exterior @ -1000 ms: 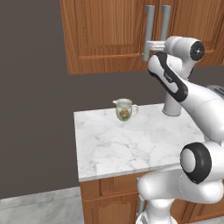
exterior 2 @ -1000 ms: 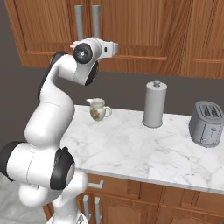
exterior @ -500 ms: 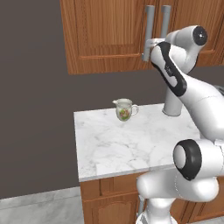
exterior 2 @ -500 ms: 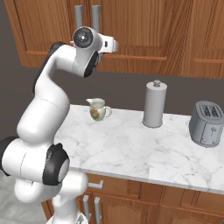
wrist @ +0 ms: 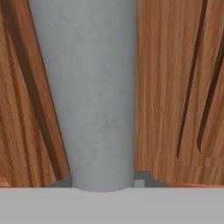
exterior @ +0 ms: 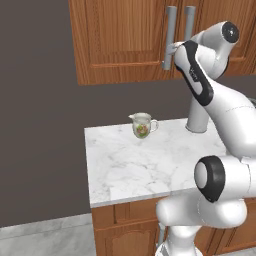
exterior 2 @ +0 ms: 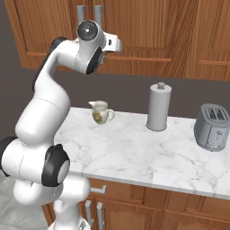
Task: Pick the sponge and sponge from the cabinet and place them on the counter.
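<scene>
Since a second earlier the arm had risen and pushed the gripper (exterior: 171,49) forward onto the right bar handle (exterior: 170,37) of the cabinet (exterior: 120,40) — its jaws, then partly apart, were now clamped on that grey bar, which ran straight up the hand view. The grip sat low on the handle, probably so the arm could swing the door out. The doors were closed, so the sponges were hidden inside — well above the counter (exterior: 145,165), where a jug (exterior: 142,124) stood.
</scene>
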Robot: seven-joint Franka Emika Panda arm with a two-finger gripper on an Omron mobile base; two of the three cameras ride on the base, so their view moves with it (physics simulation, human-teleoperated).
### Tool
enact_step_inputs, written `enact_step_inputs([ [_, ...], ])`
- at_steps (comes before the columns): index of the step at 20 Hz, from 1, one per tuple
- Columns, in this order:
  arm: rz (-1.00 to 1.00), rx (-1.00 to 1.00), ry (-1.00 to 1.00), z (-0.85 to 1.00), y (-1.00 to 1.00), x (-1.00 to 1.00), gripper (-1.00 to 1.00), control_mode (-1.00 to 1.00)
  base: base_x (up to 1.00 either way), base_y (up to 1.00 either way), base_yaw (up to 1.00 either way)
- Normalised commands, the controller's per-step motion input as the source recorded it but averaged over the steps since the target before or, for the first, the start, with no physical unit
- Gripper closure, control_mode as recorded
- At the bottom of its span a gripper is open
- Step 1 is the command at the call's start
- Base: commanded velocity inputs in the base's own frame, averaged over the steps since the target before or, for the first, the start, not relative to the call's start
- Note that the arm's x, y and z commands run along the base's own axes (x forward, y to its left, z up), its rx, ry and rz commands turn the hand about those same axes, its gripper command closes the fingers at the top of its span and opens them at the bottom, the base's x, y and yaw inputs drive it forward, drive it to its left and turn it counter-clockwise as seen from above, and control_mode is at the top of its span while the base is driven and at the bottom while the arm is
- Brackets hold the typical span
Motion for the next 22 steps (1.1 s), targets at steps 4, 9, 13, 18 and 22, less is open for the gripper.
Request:
enact_step_inputs([
  [4,0.02,0.00,0.04,0.00,-0.48,-0.05,1.00,-1.00,0.00,0.00,0.00],
  [9,0.00,0.00,0.02,0.00,-0.59,-0.25,1.00,-1.00,0.00,0.00,0.00],
  [13,0.01,0.01,0.00,0.02,-0.64,-0.35,1.00,-1.00,0.00,0.00,0.00],
  [18,0.03,0.05,0.00,0.02,-0.68,-0.38,1.00,-1.00,0.00,0.00,0.00],
  [22,0.03,0.19,0.04,0.00,-0.73,-0.35,1.00,-1.00,0.00,0.00,0.00],
])
